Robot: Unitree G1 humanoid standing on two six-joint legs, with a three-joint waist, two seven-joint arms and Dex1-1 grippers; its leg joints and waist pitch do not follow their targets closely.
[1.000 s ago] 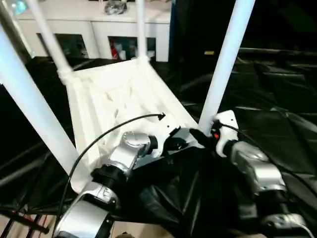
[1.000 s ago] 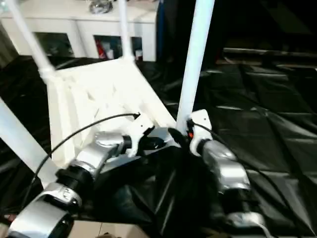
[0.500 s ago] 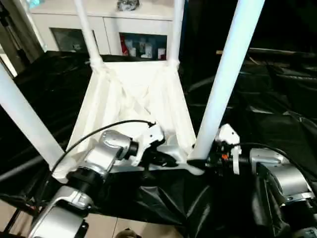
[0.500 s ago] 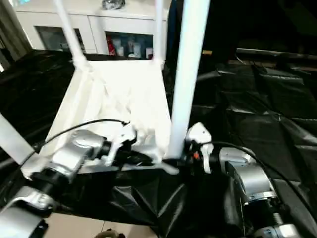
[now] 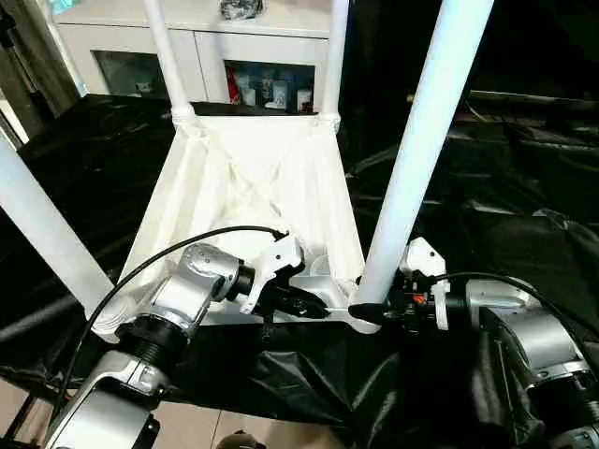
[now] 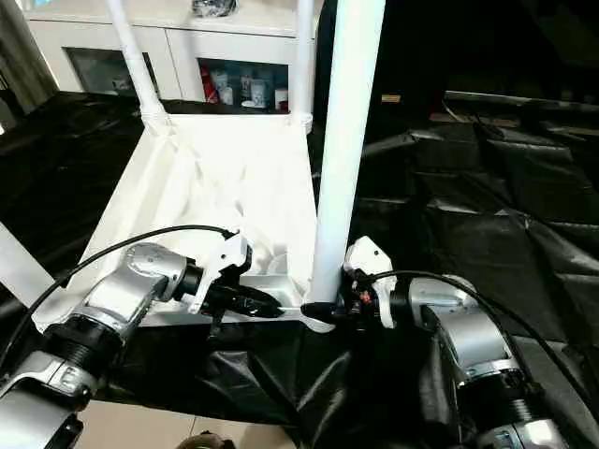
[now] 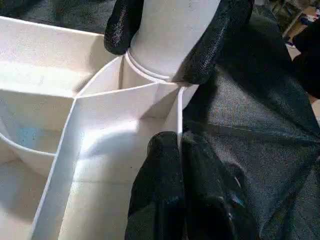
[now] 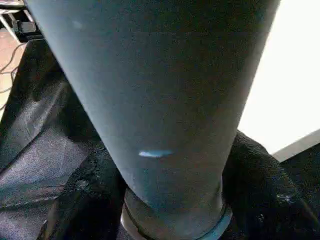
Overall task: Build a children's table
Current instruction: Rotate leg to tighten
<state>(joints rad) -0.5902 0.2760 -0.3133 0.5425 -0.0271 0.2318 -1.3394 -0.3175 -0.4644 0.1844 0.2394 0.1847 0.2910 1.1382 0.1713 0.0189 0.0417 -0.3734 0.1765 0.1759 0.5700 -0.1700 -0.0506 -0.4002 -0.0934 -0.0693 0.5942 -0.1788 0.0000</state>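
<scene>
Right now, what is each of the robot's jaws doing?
Left gripper: shut on the tabletop wall.
Right gripper: clamped around the near leg.

My white tabletop [image 5: 253, 187] lies upside down, ribbed underside up. Four white tapered legs stand in its corner sockets: at 11 o'clock [image 5: 167, 58], 1 o'clock [image 5: 333, 56], 8 o'clock [image 5: 42, 224] and 4 o'clock [image 5: 419, 150].

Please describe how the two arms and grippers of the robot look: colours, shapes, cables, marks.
Both forearms are silver cylinders with black joint rings. Each wrist has a white housing. The left gripper and right gripper have black textured fingers. Thin black cables arc over each arm; a small orange-red mark sits beside the right gripper.
</scene>
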